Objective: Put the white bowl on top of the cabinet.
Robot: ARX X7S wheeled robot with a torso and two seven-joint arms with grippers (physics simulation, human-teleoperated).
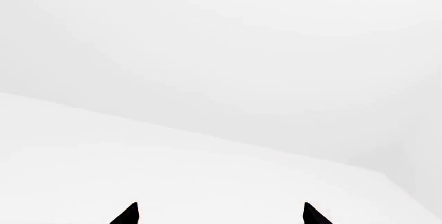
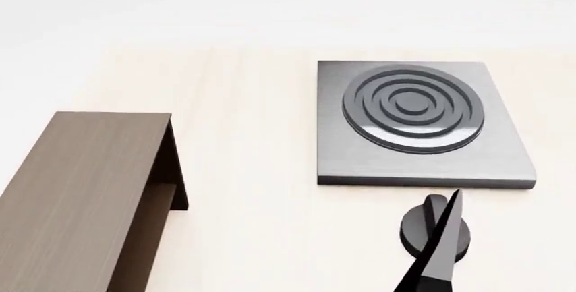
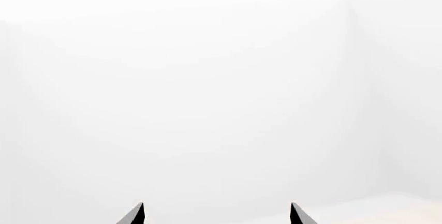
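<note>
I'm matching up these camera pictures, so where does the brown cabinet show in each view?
Head view: cabinet at lower left, left of the grey stove plate.
Left wrist view: not in it.
Right wrist view: not in it.
Shared landmark: perhaps only the pale tabletop, a sliver in the right wrist view.

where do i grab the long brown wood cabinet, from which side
Probably the front edge of the flat top of the long dark brown wood-grain cabinet, from the side facing the grey square stove plate: the recessed front leaves room for a pincer under that thin board.
</note>
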